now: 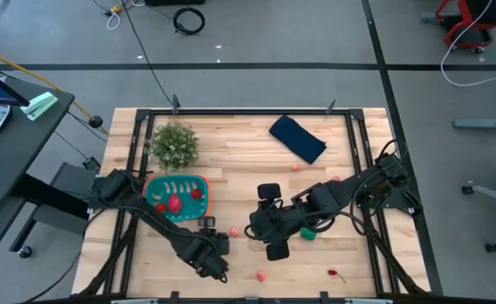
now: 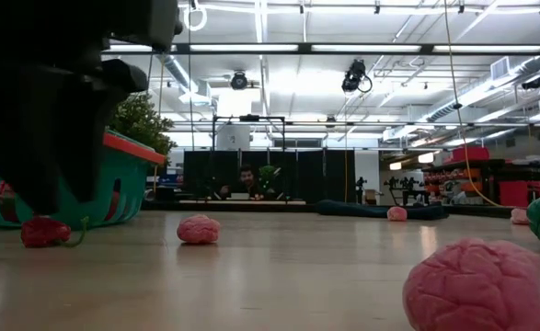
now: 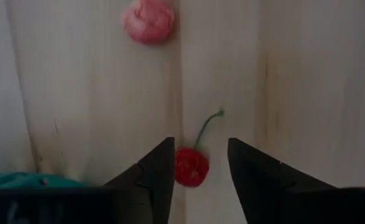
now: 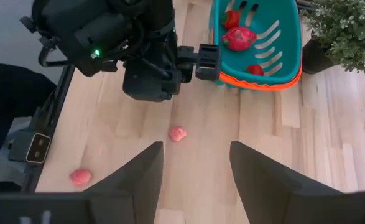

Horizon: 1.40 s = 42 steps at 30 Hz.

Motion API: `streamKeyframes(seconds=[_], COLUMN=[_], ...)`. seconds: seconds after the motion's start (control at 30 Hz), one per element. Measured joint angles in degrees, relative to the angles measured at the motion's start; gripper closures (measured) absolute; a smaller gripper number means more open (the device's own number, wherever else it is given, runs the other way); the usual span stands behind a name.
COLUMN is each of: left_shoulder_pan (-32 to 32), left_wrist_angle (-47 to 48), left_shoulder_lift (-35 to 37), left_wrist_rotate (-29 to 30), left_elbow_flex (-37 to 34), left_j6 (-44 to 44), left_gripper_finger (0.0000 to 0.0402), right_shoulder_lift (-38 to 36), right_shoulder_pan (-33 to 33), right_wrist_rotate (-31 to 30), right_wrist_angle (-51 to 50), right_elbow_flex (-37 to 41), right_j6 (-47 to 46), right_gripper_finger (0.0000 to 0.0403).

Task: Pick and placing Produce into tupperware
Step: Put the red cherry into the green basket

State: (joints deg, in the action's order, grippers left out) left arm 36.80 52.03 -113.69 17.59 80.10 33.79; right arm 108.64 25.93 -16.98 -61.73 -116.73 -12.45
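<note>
Overhead looks straight down; low camera level across table; wrists close

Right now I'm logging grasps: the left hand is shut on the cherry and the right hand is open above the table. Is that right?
Not quite. The left hand is open, its fingers either side of the cherry and not closed on it, as the left wrist view shows. The right hand is open above the table.
</note>
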Motion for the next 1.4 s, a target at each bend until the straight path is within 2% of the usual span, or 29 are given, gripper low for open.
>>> streamKeyframes(seconds=[0.23, 0.73, 1.1, 1.4], left_shoulder_pan=[0.0, -0.37, -0.37, -0.63], left_wrist_angle=[-5.5, -5.27, -3.96, -4.0], left_shoulder_lift=[-0.41, -1.36, -2.03, -2.03], left_wrist_rotate=[0.1, 0.36, 0.48, 0.56], left_elbow_flex=[0.04, 0.06, 0.06, 0.06], left_j6=[-1.46, -0.83, 1.54, 1.54], left_gripper_finger=[0.0249, 0.0263, 0.0259, 0.0271], right_shoulder_lift=[0.0, -0.04, -0.05, 0.13], right_shoulder_pan=[0.0, 0.0, 0.0, 0.0], right_wrist_rotate=[-0.08, -0.15, -3.45, -5.65], right_wrist_angle=[0.02, 0.02, -0.62, -2.43], right_elbow_flex=[0.0, 0.0, 0.0, 2.06], right_j6=[-0.07, -0.14, -8.66, -14.7], right_gripper_finger=[0.0209, 0.0209, 0.0209, 0.0209])
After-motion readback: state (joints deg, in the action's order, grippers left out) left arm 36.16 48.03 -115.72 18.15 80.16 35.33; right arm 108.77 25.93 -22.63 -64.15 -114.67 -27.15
